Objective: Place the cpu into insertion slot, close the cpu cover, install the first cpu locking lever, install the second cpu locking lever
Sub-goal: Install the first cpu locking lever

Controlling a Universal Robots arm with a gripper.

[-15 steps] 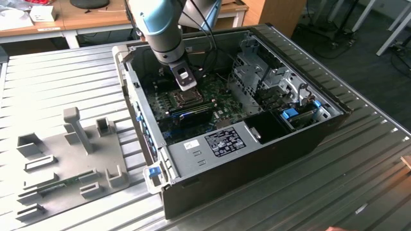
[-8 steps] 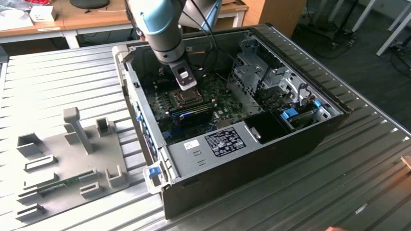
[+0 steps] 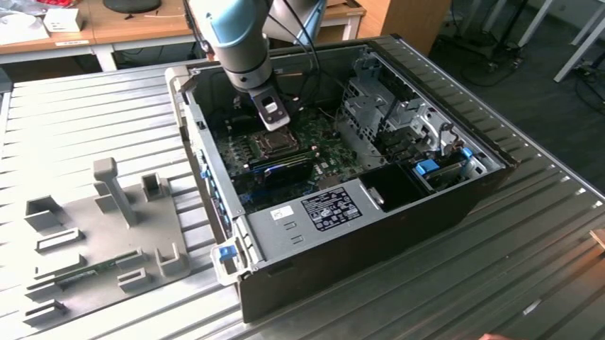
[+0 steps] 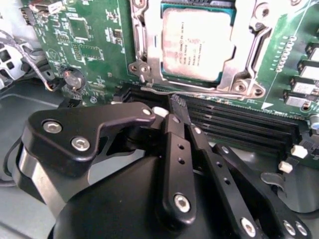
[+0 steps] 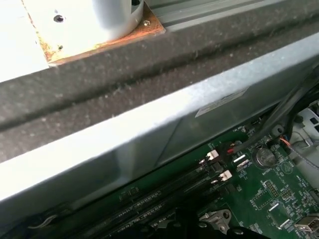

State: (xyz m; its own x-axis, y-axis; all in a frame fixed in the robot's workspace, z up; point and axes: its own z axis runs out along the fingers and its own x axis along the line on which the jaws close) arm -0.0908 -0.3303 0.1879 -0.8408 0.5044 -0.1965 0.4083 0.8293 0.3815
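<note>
The cpu [image 4: 197, 45], a square chip with a dull metallic top, lies flat in the insertion slot [image 3: 274, 145] on the green board inside the open computer case. The cpu cover [image 4: 149, 35], a silvery frame, lies down around the chip. A thin metal locking lever [image 4: 209, 93] runs along the socket's edge nearest my fingers. My gripper [image 4: 177, 104] is shut with nothing between its black fingers, its tip right at that lever. In the exterior view the gripper [image 3: 275, 126] hangs just above the socket.
Long black memory slots [image 4: 239, 124] lie under my fingers, and a blue memory stick [image 3: 283, 168] sits beside the socket. The case wall [image 5: 149, 134] and a drive cage [image 3: 378, 106] hem the board in. A grey fixture plate [image 3: 95, 234] lies at the exterior view's left.
</note>
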